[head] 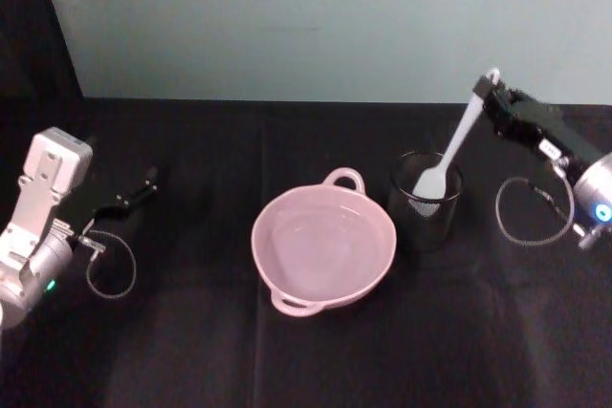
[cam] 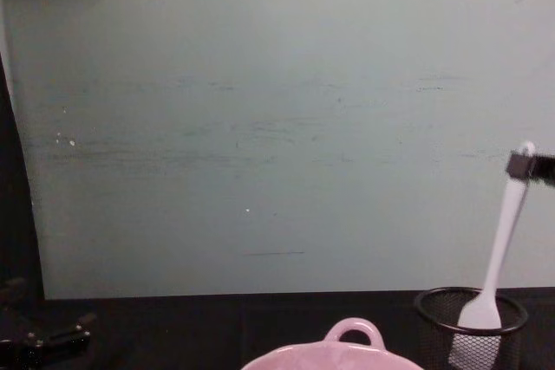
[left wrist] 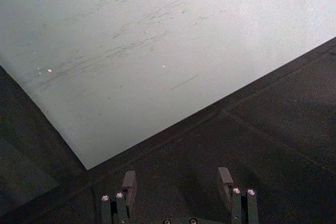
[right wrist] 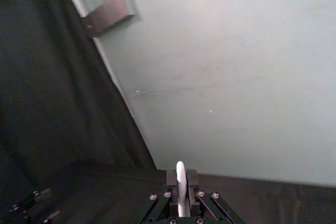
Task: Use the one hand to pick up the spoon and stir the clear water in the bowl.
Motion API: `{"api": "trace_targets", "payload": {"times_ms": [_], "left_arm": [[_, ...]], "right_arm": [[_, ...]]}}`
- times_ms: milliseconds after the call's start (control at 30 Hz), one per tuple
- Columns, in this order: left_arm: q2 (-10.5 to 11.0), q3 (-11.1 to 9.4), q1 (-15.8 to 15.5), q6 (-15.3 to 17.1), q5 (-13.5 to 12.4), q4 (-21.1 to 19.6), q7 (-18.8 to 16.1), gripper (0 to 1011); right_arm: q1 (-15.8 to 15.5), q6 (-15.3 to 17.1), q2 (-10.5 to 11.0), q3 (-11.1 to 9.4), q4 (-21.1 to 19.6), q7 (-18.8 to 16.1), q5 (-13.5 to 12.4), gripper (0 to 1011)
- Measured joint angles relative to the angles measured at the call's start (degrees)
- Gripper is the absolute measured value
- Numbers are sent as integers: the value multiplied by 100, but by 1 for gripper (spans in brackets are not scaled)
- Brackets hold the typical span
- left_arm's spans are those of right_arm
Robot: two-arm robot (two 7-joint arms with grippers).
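Fingers [right wrist: 192,178] of your R gripper [head: 490,93], upper right, pinch the spoon [head: 457,145] by its handle tip, prob. for reach. L gripper [head: 143,186], fingers wide, is parked at left. Bowl [head: 325,295] is centre frame, w/ mesh cup [head: 426,215] just right of it. Spoon head is inside the cup, so lift clear first.

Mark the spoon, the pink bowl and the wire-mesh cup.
spoon [head: 459,140], head view, middle of its white handle.
pink bowl [head: 255,239], head view, left side of its rim.
wire-mesh cup [head: 421,226], head view, front of its wall.
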State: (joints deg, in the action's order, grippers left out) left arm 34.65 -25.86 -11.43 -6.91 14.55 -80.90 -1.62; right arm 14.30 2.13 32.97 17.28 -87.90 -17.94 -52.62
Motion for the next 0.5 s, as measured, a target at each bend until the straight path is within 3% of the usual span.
{"api": "trace_targets", "payload": {"times_ms": [333,500], "left_arm": [[0,0,0,0,0,0,0,1011],[0,0,0,0,0,0,0,1011]], "right_arm": [[154,405,366,-6,-974,45,547,114],[240,612,500,-27,-1255,42,732,113]]}}
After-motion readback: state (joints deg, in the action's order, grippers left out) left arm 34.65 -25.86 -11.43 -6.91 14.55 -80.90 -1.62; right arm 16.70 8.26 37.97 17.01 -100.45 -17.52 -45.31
